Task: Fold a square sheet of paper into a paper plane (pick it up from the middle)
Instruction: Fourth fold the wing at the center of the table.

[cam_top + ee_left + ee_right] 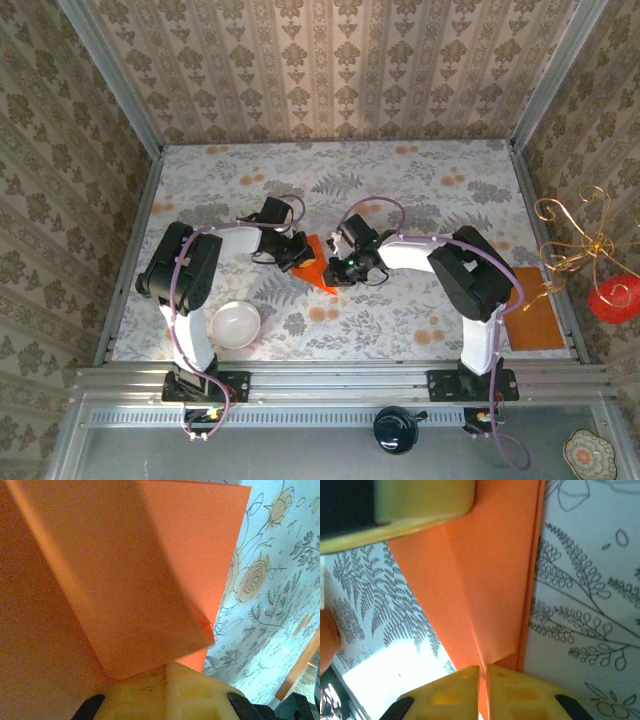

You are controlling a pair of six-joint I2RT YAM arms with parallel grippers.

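The square sheet of paper (318, 268) is partly folded into a pointed wedge, tip toward the near edge. It lies near the middle of the worktop (420, 200), between the two tools. The left tool (296, 252) is clenched on the sheet's left side. The right tool (482, 670) is closing on a folded ridge, one pad on each face.

Judged step: mid-fold, dart shape not complete. The next move likely calls for one tool to pin the sheet while the other presses a flap flat along the centre crease.

The top external view gives the wedge outline and position. The right wrist view resolves the crease running into the pinch. The left wrist view resolves overlapping flaps.
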